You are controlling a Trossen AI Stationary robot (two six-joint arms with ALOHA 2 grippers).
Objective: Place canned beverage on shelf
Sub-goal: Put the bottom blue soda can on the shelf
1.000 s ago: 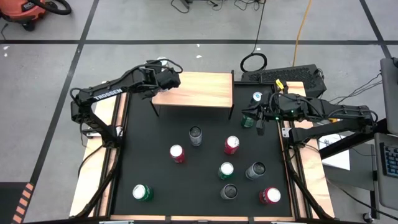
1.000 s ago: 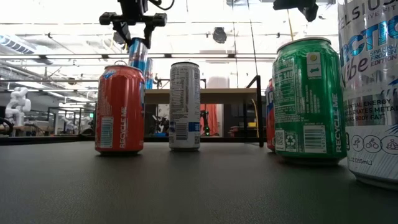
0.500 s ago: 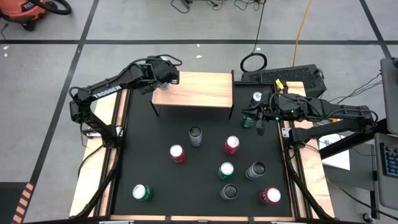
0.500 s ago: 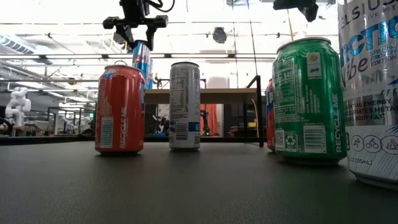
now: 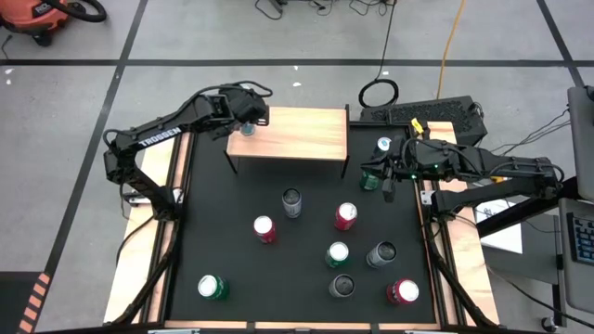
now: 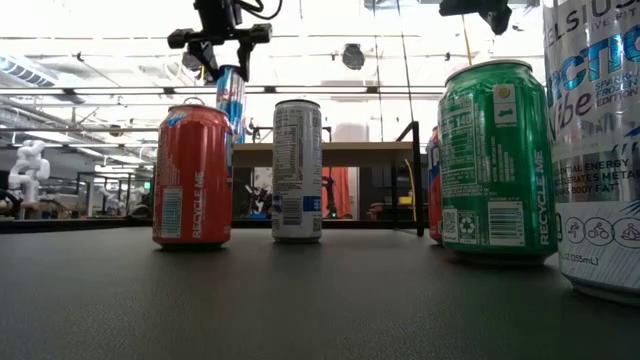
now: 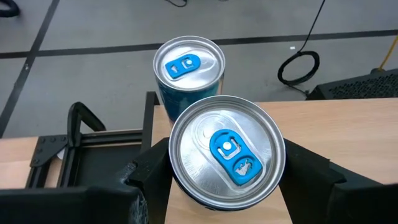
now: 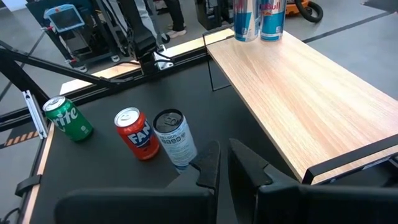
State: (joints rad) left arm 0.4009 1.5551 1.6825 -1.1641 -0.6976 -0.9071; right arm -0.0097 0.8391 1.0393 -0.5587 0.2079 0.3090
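Observation:
My left gripper [image 5: 245, 112] is shut on a slim blue-and-silver can [image 7: 227, 155] over the far left corner of the light-wood shelf [image 5: 297, 134]. In the low view the gripper [image 6: 221, 42] stands above the can [image 6: 230, 95]; a red can hides the held can's base. A second can of the same kind [image 7: 188, 65] stands at the shelf's corner just beyond the held one. My right gripper [image 5: 387, 188] waits at the table's right side, beside the shelf's right end, shut and empty [image 8: 227, 163]. My left gripper pinches the can's upper wall [image 7: 177, 183], just below the rim, between its two fingers [image 7: 146, 177], one on either side. The fingers come from above, pointing down. The can is upright, top up; whether its base touches the shelf I cannot tell.
Several cans stand on the black tabletop [image 5: 232, 260] nearer than the shelf, among them a silver one [image 5: 291, 201], two red ones [image 5: 264, 228] [image 5: 345, 216] and a green one [image 5: 213, 287]. Two more cans [image 5: 372, 180] [image 5: 383, 145] stand by my right gripper. Most of the shelf's board shows bare wood.
My left gripper has moved a little toward the table's far edge with the can. The can leaned a second ago and now stands upright, beside the can on the shelf's corner.

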